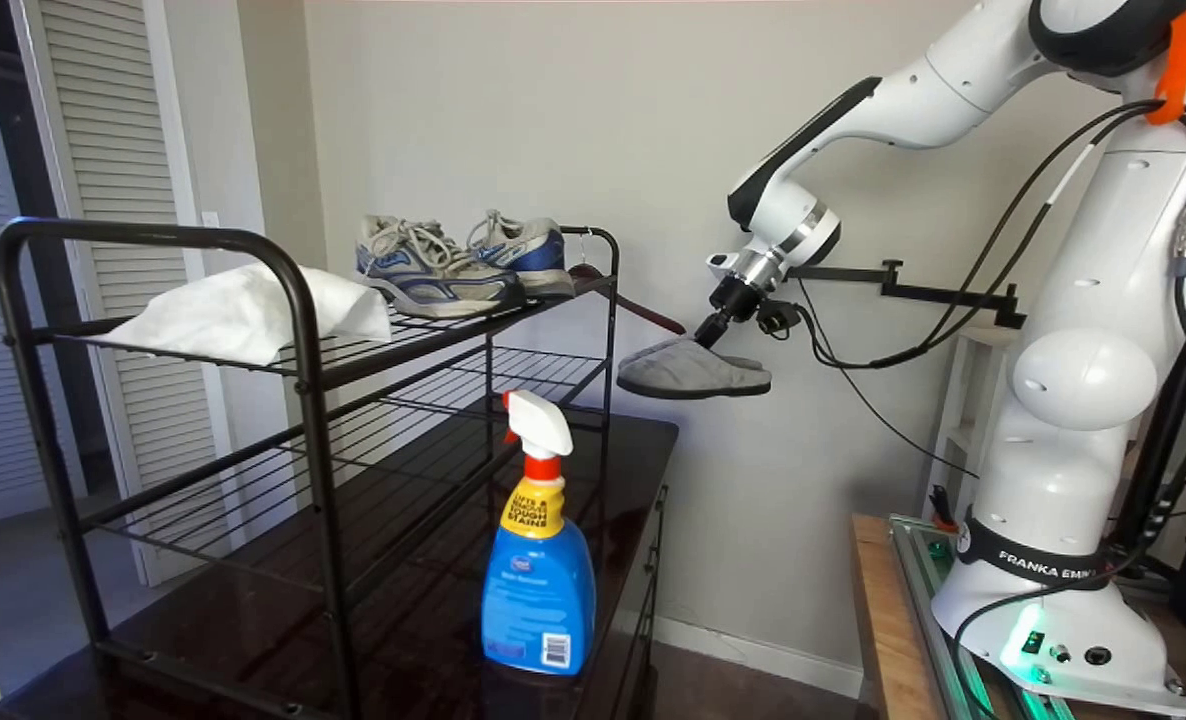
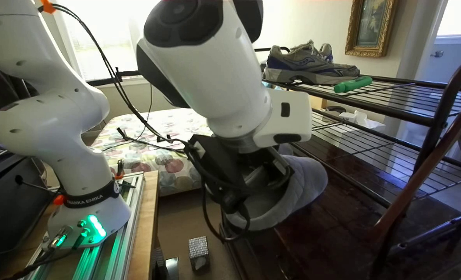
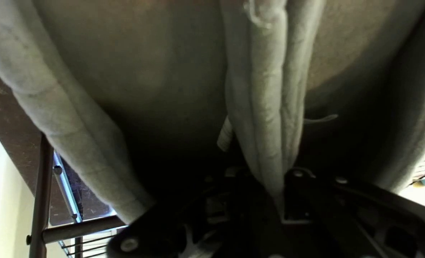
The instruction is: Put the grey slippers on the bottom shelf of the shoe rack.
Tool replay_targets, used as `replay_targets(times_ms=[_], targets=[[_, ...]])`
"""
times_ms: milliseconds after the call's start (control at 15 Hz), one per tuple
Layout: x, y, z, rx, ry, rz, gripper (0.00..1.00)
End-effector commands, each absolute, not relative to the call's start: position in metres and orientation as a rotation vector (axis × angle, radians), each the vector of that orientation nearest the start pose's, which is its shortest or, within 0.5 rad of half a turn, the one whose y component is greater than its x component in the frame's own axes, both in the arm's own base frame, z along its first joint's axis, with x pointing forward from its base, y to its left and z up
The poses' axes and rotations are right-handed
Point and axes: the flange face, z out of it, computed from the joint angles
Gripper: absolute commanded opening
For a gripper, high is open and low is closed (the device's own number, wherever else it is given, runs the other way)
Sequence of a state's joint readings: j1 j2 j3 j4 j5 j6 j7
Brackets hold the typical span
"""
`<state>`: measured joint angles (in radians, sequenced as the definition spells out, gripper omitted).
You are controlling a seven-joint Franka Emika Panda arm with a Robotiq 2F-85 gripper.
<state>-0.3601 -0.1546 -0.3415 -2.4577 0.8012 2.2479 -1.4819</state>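
Observation:
The grey slippers [image 1: 688, 368] hang in the air side by side, soles down, off the end of the shoe rack [image 1: 321, 500]. They also show in an exterior view [image 2: 306, 179], partly behind the wrist. My gripper [image 1: 710, 330] is shut on their adjoining inner edges. In the wrist view the fingers [image 3: 270, 190] pinch the folded slipper edges [image 3: 270, 89] between them; the fingertips are dark. The rack's lower wire shelf [image 1: 243, 505] bears nothing that I can see. The rack also shows in an exterior view [image 2: 370, 105] and at the wrist view's lower left [image 3: 40, 200].
Sneakers [image 1: 443, 275], a white cloth [image 1: 253, 312] and a green tube [image 2: 353, 84] lie on the top shelf. The rack stands on a dark dresser [image 1: 643, 450]. A blue spray bottle [image 1: 538, 600] stands before the rack. A hanger [image 1: 643, 308] hangs at the rack's far end.

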Motion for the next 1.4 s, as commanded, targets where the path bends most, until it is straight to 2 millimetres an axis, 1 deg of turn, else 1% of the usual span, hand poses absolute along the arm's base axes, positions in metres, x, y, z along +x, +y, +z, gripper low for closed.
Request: replay_targets(times_ms=[0, 67, 133, 267, 400, 667, 800, 933, 1133, 1333], targets=[[0.366, -0.282, 0.356, -2.657, -0.325, -0.755, 0.10], [0.366, -0.282, 0.356, -2.657, -0.325, -0.755, 0.10], [0.366, -0.282, 0.356, -2.657, -0.325, -0.755, 0.02], [0.369, -0.278, 0.351, -2.671, -0.258, -0.801, 0.02], [0.375, -0.271, 0.351, -2.695, -0.207, -0.848, 0.02], [0.374, -0.255, 0.355, -2.733, -0.107, -0.961, 0.02], [0.373, -0.252, 0.357, -2.750, -0.051, -1.007, 0.02], [0.374, -0.252, 0.364, -2.770, -0.017, -1.049, 0.02], [0.388, -0.246, 0.376, -2.787, -0.068, -1.082, 0.02], [0.408, -0.231, 0.390, -2.759, -0.142, -1.138, 0.02]])
